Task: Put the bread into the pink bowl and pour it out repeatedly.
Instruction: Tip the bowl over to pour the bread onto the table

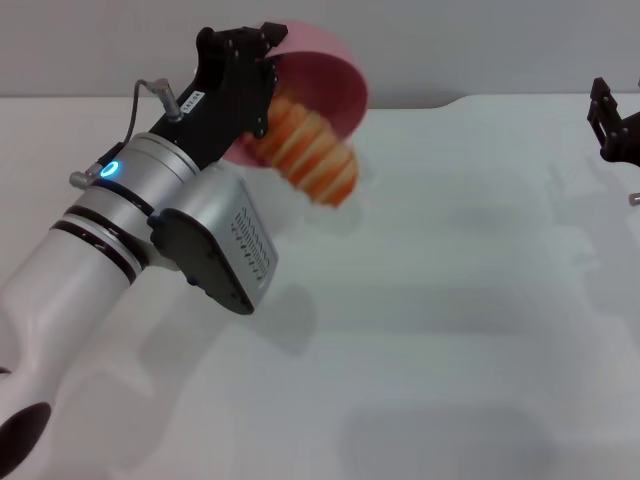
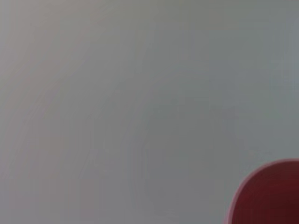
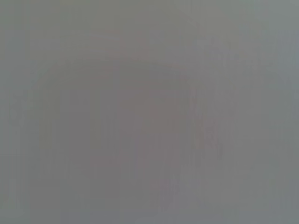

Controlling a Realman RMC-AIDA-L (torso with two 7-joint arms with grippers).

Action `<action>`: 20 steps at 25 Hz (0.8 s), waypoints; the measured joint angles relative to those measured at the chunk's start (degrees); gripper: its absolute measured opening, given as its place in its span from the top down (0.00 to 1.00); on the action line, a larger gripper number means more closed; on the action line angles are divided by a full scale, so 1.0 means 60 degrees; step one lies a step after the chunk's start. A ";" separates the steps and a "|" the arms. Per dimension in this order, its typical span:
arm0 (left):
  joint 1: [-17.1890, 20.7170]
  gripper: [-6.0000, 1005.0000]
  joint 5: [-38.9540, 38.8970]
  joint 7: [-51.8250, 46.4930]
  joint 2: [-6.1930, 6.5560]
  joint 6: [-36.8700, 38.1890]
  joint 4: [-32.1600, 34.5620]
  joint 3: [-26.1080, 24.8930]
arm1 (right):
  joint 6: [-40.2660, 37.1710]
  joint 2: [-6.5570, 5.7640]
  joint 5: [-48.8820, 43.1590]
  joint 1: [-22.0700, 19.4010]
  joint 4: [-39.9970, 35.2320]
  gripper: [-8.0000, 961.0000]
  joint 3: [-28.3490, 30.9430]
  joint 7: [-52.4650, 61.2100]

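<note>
The left claw (image 1: 262, 62) pinches the rim of the bowl (image 1: 335, 80) and holds it lifted and tipped hard over above the far left of the table (image 1: 450, 300), mouth facing down and toward the robot's right. The bread (image 1: 310, 150) is sliding out of that mouth, half clear of the rim and apparently off the table surface. Its long axis runs diagonally, upper end tucked in the bowl near the claw, lower end pointing down and rightward toward the table, ridges crossing its length. This looks like the pour-out step. To do it well, I would hold the tilt steady until the loaf drops fully free, keep the pinch firm so the smooth rim does not twist in the claw, and avoid jerking, since a rounded loaf may roll on landing and should stay within reach for the next pickup. The left wrist view shows only a curved edge of the bowl (image 2: 268, 196) against plain surface. The right claw (image 1: 612, 125) waits at the far right edge, well apart; it is partly open.
</note>
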 joint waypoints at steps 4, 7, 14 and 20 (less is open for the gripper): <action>-0.0012 0.95 -0.0408 0.0366 0.0007 0.0179 -0.0069 0.0111 | 0.0017 0.0000 0.0000 0.0026 0.0005 0.47 0.0000 0.0001; -0.0039 0.95 -0.0624 0.0505 0.0038 0.0368 -0.0160 0.0155 | 0.0082 0.0000 0.0001 0.0069 0.0006 0.47 0.0001 0.0000; -0.0133 0.95 -0.0814 0.0735 0.0012 0.0585 -0.0415 0.0188 | 0.0250 0.0000 0.0001 0.0134 0.0007 0.47 0.0001 0.0001; -0.0374 0.95 -0.3020 0.0641 0.0062 -0.0332 0.0092 0.0283 | 0.0441 -0.0001 0.0001 0.0172 0.0001 0.47 -0.0007 0.0001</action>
